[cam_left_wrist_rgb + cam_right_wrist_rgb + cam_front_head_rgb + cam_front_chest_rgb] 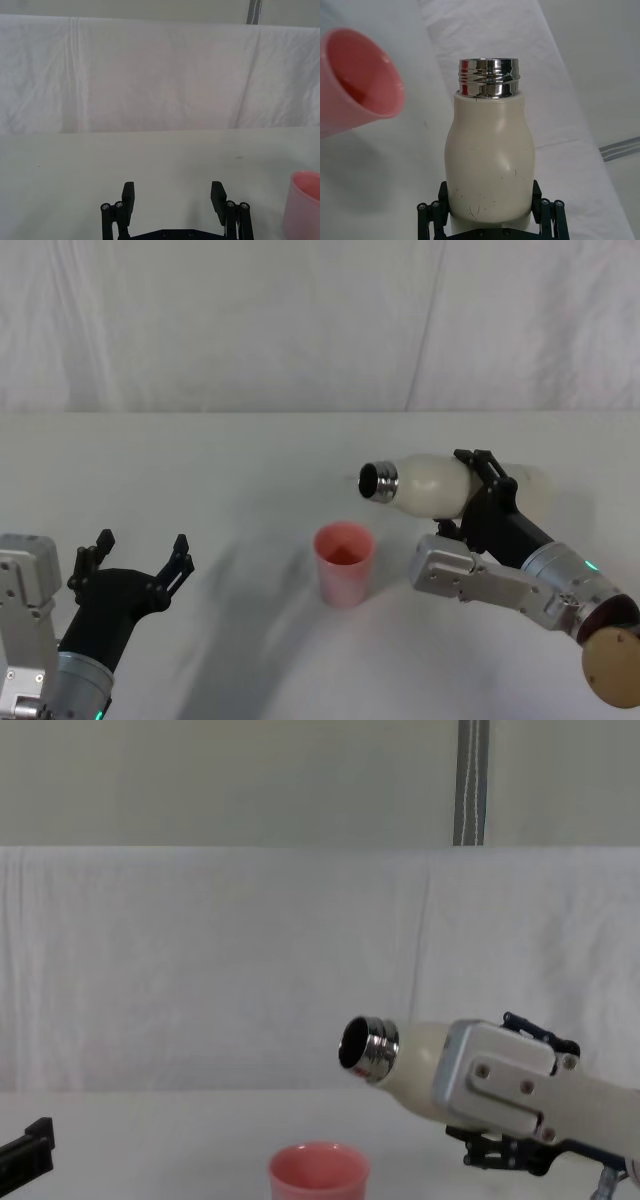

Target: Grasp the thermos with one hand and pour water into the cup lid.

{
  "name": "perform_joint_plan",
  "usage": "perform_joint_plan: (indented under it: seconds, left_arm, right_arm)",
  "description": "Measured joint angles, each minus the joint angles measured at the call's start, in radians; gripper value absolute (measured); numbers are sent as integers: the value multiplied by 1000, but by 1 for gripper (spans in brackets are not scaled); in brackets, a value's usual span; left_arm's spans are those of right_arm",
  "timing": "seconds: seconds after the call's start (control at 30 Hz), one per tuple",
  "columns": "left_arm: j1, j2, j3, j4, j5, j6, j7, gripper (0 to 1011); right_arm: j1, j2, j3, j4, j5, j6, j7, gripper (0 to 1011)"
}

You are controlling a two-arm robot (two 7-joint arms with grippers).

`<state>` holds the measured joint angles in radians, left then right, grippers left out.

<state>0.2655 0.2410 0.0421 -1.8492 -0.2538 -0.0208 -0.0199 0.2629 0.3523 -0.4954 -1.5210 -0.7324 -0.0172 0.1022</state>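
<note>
The cream-white thermos [430, 485] lies nearly level in the air, its shiny steel neck [379, 481] pointing left. My right gripper [478, 492] is shut on its body. The pink cup lid [345, 562] stands upright on the table, below and slightly left of the neck. In the right wrist view the thermos [490, 160] sits between the gripper's fingers [542, 207], with the cup lid [357, 82] off to one side. From the chest, the thermos mouth [366, 1046] hangs above the cup lid [318, 1174]. My left gripper [138, 553] rests open at the near left, holding nothing.
A white cloth covers the table [200, 480] and hangs as a backdrop [300, 320] behind it. In the left wrist view the cup lid's edge [302, 205] shows off to one side of the open left gripper [173, 197].
</note>
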Motion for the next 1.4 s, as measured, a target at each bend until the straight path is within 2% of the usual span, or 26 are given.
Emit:
perform_joint_plan:
  seconds: [0.23,0.6,0.9,1.4]
  left_arm:
    - [0,0,0,0,0,0,0,1001]
    - [0,0,0,0,0,0,0,1001]
    - [0,0,0,0,0,0,0,1001]
    - [0,0,0,0,0,0,0,1001]
  right_arm:
    - [4,1,-19,16,-14,-2,9,950]
    - [7,12,-40,21,-61,2,-13,950]
    - [17,25,-67,17,-128,22,-27,950]
    - [30,34,-79,3,-161,26,-34,950]
